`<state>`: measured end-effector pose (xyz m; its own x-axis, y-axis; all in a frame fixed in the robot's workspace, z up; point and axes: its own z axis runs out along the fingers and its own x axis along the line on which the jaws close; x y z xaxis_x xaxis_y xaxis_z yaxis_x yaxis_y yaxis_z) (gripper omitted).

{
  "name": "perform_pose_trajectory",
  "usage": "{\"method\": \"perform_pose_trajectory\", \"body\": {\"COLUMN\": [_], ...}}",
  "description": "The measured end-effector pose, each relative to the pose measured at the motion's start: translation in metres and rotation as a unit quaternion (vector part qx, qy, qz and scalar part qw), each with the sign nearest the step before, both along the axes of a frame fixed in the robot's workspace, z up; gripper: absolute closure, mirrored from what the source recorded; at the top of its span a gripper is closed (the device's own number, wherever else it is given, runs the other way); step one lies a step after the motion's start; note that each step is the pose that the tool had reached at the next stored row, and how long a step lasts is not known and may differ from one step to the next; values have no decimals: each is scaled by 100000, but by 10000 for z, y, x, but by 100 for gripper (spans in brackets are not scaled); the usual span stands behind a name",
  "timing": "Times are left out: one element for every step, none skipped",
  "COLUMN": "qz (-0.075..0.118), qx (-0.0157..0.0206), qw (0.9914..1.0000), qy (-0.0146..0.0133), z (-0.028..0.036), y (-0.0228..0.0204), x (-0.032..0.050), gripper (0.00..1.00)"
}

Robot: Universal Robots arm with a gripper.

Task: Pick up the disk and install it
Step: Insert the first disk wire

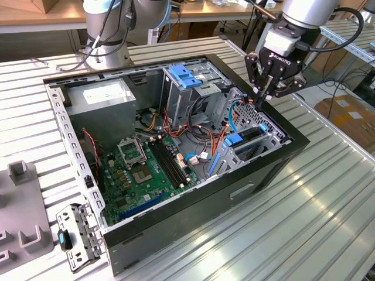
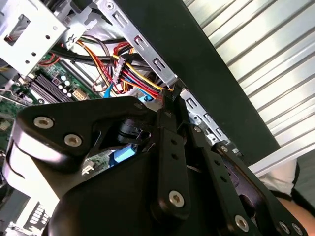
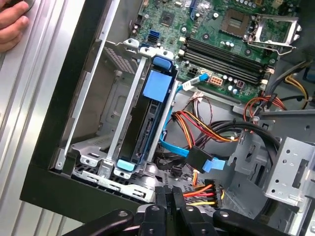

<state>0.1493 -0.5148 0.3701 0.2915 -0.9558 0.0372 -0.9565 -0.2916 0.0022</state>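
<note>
Ribbed aluminium worktable point(image 1: 328, 211) carried an open black desktop computer case point(image 1: 258, 175) lying on its side, interior exposed.

Item: black two-fingered robot gripper point(image 1: 262, 97), hanging over the case's corner toward the exterior view's right, just above a bundle of red, yellow and orange cables point(image 3: 206, 128). Jaws stood closed, fingertips point(image 3: 170, 194) gripping a small cable connector with red and yellow wires; the same grip showed in the second wrist view point(image 2: 170, 101).

Item: the disk, a flat drive in a blue plastic carrier point(image 3: 150, 125), seated on edge in the silver metal drive bay point(image 3: 98, 162) by the case's front wall. Its blue tab point(image 1: 234, 139) faced upward in the exterior view. It lay below and to one side of the closed jaws, apart from them, not touched.

Item: green motherboard point(image 1: 140, 170) with black memory slots point(image 3: 226, 59), on the case floor.

Item: tall metal cage topped by a blue plastic bracket point(image 1: 184, 76), near the case's middle.

Item: grey power-supply box with white sticker point(image 1: 102, 96), at the far corner.

Item: a person's hand point(image 3: 12, 24), resting on the table beside the case in the first wrist view.
</note>
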Motion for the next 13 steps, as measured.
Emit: {"method": "perform_pose_trajectory", "body": {"qz": [-728,-1354,-1606,-1682,-1726,-1755,-1801,-1828,-1861,-1901,-1934,-1972,-1991], "qx": [-1,1,0,0,-1,2,4,1,1,3,0,2,2], "qw": [99997,99991,99987,99986,99985,99985,99984,99983,99983,99982,99981,99981,99980], "qy": [-1,-2,0,0,0,-1,1,1,1,-1,1,0,1], "z": [0,0,0,0,0,0,0,0,0,0,0,0,0], "y": [0,0,0,0,0,0,0,0,0,0,0,0,0], "x": [0,0,0,0,0,0,0,0,0,0,0,0,0], "gripper": [83,83,83,83,83,83,83,83,83,83,83,83,83]}}
